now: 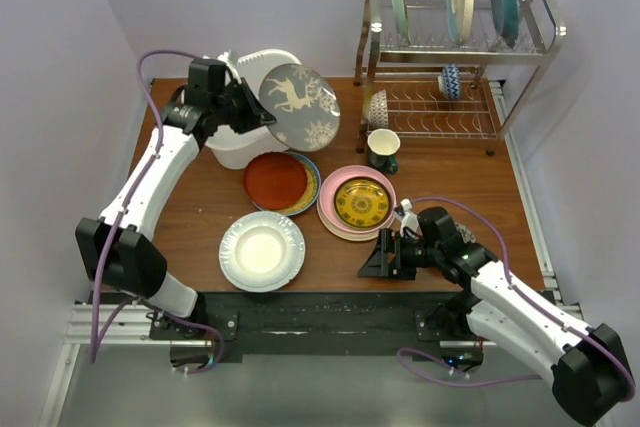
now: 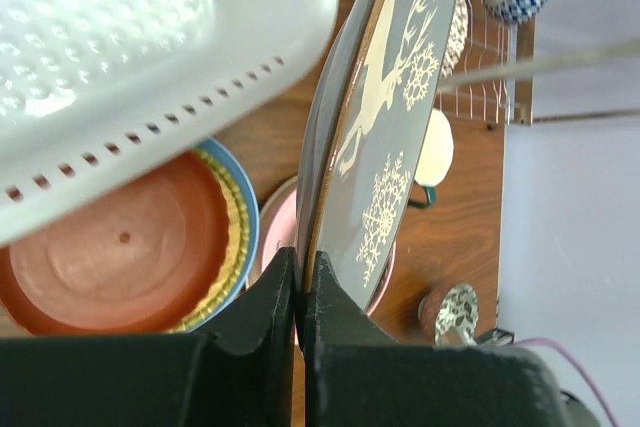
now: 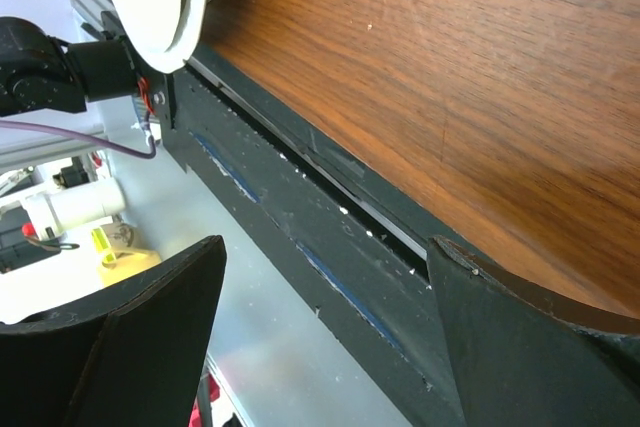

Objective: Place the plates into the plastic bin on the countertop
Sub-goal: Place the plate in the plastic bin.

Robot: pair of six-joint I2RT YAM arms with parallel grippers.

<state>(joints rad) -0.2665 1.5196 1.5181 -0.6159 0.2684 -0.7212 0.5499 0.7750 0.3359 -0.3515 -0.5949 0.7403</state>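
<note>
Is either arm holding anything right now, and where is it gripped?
The left gripper is shut on the rim of the grey deer plate. The right gripper is open and empty.

No words, numbers or brand marks are showing anywhere that I can read. The grey plate beside the plastic bin is carrying only a pale deer and snowflakes, pictures rather than lettering.
</note>
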